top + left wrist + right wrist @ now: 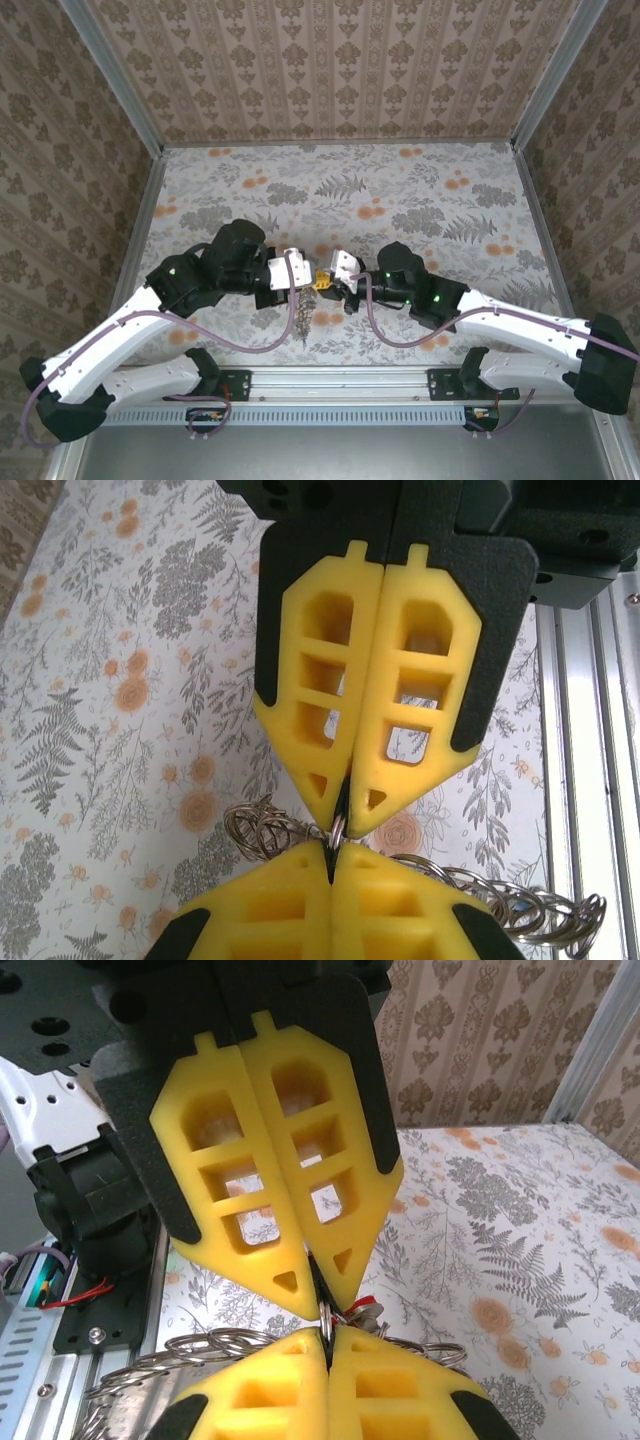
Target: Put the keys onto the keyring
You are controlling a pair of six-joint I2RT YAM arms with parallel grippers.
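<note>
One floral counter (420,190), walled by patterned panels (330,60) at the left, right and top of the overhead frame, has open surface across its upper half. One metal rail (340,378) runs along its lower edge. Two arms, the left arm (110,340) and right arm (520,322), meet at lower centre, close to that rail. The left claw (330,868) is clamped nearly together on the one keyring (303,318), whose coils dangle below. The right claw (328,1345) is pressed fully together, tip to tip against the left claw; I cannot tell what it holds. One red key (365,1307) shows beside the tips.
</note>
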